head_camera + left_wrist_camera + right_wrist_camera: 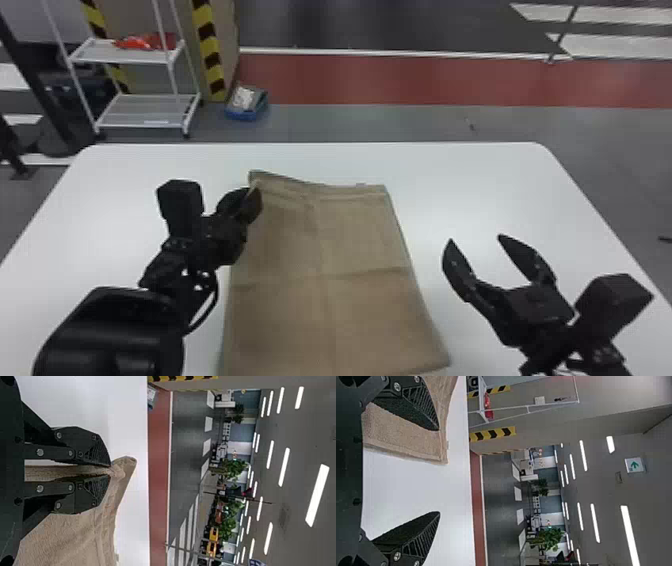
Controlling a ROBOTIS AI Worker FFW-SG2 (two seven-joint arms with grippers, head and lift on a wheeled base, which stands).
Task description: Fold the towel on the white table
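Left gripper (254, 193) on the towel (325, 305), right gripper (476, 239) empty.
From here I see the left one's jaws nearly together, pinching the towel's eleven-o'clock corner; the towel lies spread from the middle of the white tabletop (475, 172) down towards six o'clock; and at its three o'clock, over the tabletop, the right one's jaws stand wide apart, holding nothing.

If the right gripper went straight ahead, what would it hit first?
The way looks free: the right gripper points over the white table, just right of the towel, though with height unclear it might meet the table.
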